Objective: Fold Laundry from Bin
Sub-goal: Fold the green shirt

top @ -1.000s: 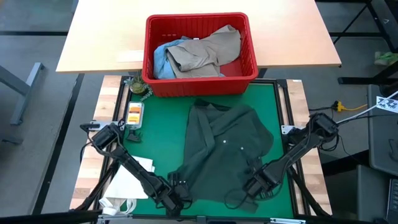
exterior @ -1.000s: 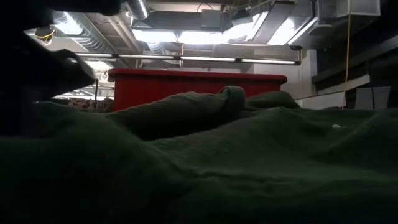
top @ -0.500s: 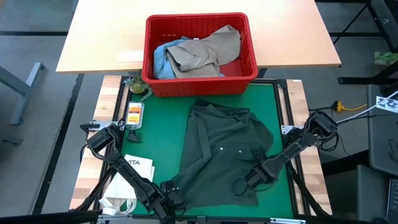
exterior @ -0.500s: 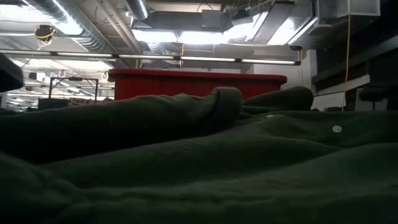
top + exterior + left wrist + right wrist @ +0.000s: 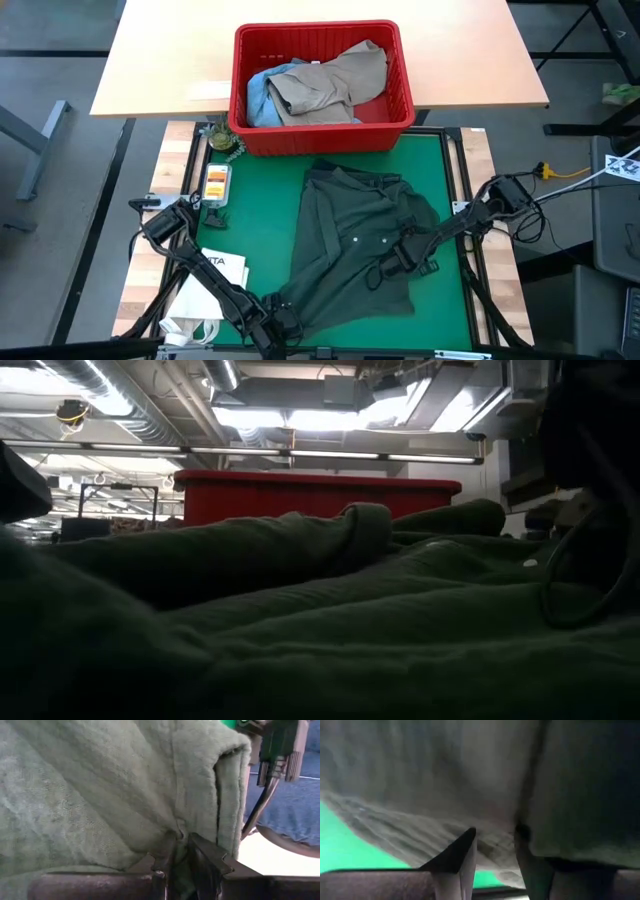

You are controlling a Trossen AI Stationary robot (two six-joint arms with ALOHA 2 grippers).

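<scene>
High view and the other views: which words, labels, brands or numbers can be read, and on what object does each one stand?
"VITA": on the white paper bag at the mat's left edge.
Orange-and-white packet beside the mat: it bears print, too small to read.
White tag at the far right: dark marks, unreadable.
Low and wrist views: no text.

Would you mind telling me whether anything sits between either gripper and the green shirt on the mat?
Nothing visible does. The left gripper is shut on the green shirt at its near-left corner, and the right gripper is on the cloth near its right side, fabric between its fingers.
</scene>
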